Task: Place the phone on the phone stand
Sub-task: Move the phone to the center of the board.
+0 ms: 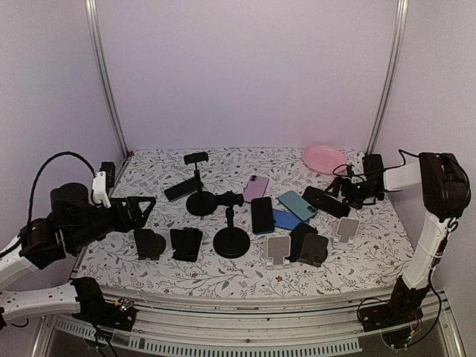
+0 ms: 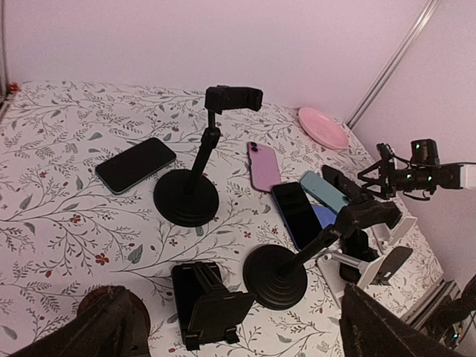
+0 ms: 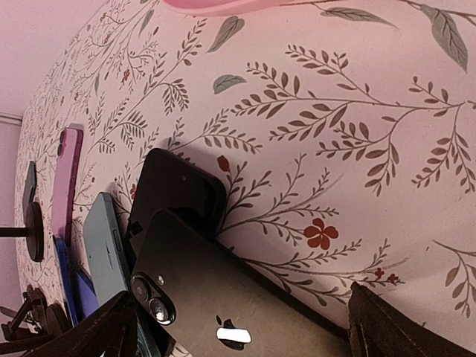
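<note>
Left gripper (image 1: 145,211) spread | right gripper (image 1: 343,187) spread near black phone (image 1: 326,201) | pink plate (image 1: 324,158) behind

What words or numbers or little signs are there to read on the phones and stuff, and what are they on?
Words: none can be read.
Numbers: none can be read.
Sign: a shiny apple logo, with no letters, on the back of the black phone closest to the right wrist camera.
Nothing else in any view shows a mark clear enough to read.

Blk phone (image 3: 230,297) back-up on floral tbl (image 3: 349,134), teal phone (image 3: 108,253) beside.
</note>
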You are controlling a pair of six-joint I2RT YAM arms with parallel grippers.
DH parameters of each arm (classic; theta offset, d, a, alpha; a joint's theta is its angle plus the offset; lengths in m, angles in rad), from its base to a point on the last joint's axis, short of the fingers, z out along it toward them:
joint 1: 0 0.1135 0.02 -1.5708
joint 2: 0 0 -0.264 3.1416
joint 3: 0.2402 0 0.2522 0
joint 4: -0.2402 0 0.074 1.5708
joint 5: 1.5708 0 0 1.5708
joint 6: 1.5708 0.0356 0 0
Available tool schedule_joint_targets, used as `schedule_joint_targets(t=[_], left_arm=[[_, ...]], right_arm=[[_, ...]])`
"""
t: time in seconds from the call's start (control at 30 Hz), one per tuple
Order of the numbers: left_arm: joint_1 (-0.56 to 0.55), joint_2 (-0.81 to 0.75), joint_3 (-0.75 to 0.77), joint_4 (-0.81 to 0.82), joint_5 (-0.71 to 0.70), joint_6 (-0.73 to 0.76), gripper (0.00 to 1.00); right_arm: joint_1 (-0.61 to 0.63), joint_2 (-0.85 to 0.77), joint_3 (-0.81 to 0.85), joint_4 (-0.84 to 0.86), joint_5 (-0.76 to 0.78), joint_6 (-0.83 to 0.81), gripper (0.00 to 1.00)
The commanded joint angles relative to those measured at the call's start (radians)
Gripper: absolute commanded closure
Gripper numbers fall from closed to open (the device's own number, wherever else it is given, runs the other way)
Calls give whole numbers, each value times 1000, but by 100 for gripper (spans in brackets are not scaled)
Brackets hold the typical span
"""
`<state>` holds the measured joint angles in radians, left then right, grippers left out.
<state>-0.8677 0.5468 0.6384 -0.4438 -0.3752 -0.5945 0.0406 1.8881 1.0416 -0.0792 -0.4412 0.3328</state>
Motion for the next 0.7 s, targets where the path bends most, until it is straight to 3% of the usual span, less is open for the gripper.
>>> schedule_joint_targets(t=[0.0,0.33,0.67], left_arm=[[1,-16,-15,-12,-12,4,3],[0,-15,-25,2,-15,8,3],[0,-11,-23,1,-11,10,3]], right_arm=[[42,-15,-54,11,-30,38,1],[155,-114,-106,-29,100,27,1],[201,26,64,-198,316,-188,1]])
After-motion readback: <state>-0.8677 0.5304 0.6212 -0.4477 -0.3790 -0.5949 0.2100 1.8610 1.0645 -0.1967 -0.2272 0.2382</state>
